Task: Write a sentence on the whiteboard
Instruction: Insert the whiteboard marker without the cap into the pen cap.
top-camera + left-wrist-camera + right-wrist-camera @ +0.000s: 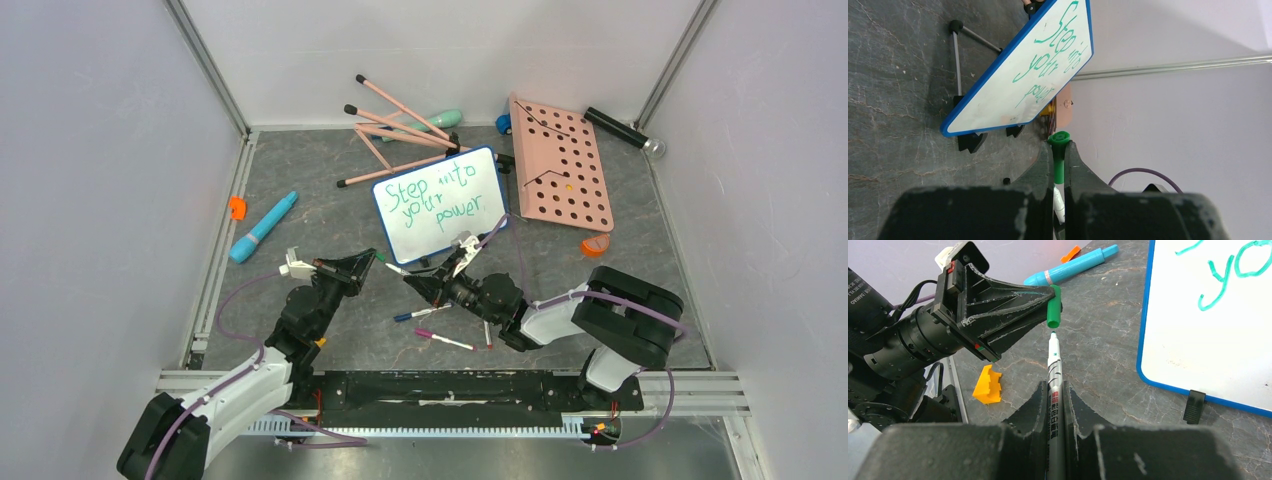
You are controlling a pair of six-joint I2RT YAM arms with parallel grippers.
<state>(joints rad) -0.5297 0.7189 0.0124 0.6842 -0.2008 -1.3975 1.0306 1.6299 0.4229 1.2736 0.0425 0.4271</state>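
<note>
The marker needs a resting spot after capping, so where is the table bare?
Bare: between the blue pen and the whiteboard; right of the whiteboard, in front of the pink board. Crowded: pink sticks behind the whiteboard, loose markers in front.

1. The left arm (240,392), left of the black base bar (450,388): white and black shells, with a purple cable (222,310) looping alongside.
2. The right arm (600,318), right of the bar: matching shells and cable.
3. The left gripper (1050,307): black ribbed wedge with scuffed edges, a white connector block (950,251) and red marks.
4. The right gripper (1053,390): black, with chipped, pale-flecked edges.
</note>
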